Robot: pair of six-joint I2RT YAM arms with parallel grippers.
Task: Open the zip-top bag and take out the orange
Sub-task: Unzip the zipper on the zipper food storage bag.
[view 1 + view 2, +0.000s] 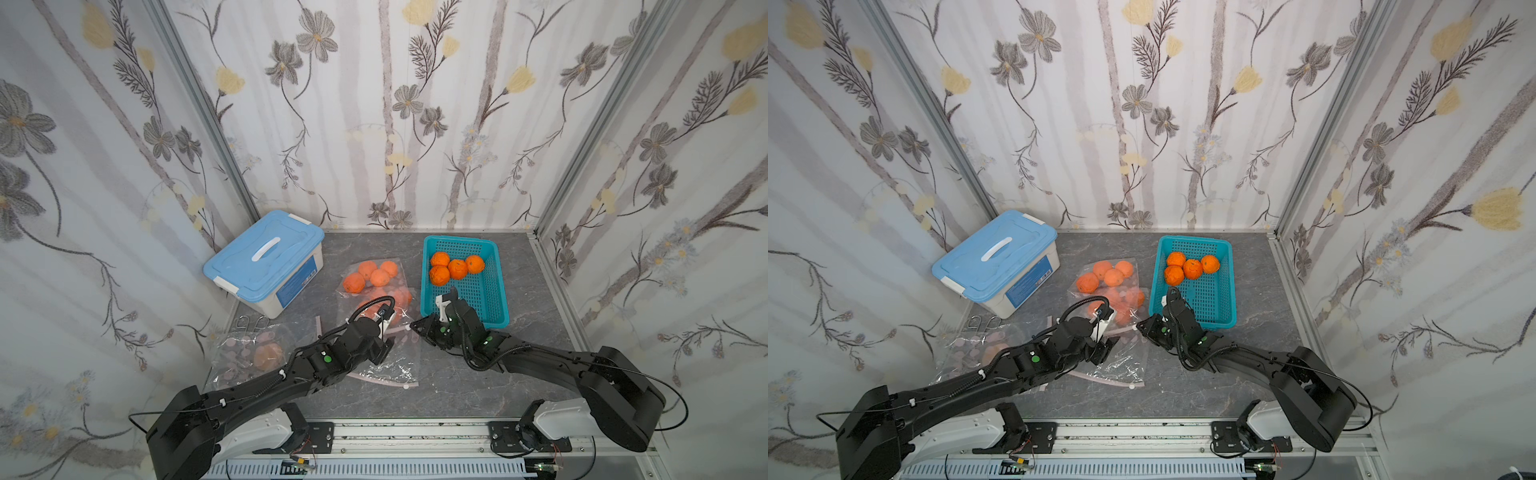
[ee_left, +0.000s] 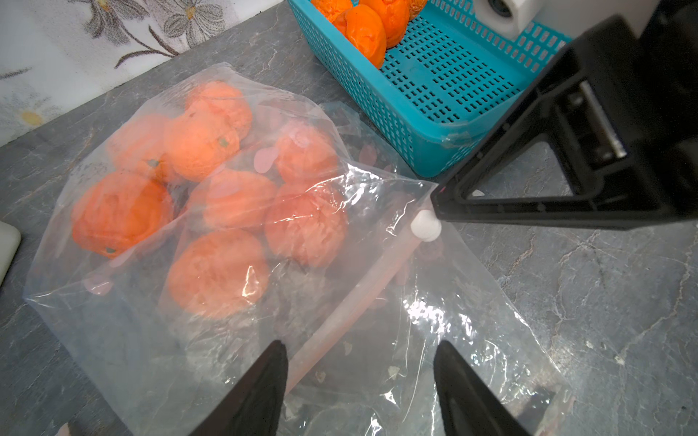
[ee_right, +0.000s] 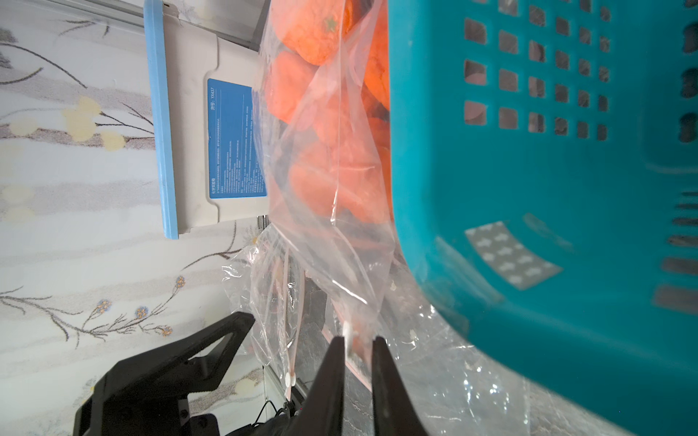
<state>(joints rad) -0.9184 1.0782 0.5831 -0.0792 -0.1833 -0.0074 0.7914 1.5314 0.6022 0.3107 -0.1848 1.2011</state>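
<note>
The bench (image 1: 457, 374) carries the teal basket (image 1: 496, 309) and, just beside it, the zip-top bag (image 2: 132, 321), which lies flat with the orange (image 2: 217, 273) among several inside. The left tool (image 2: 360, 362) stands spread over the bag's zip strip. The right tool (image 3: 359, 341) pinches the white slider (image 2: 425, 225) at the strip's end.

Left arm (image 1: 266, 382) stretched forward and inward, left end effector (image 2: 360, 362) angled down, jaws spread wide, right arm (image 1: 552, 357) bent inward, right end effector (image 3: 359, 341) rolled sideways toward the left one, jaws pinched to a slim gap
</note>
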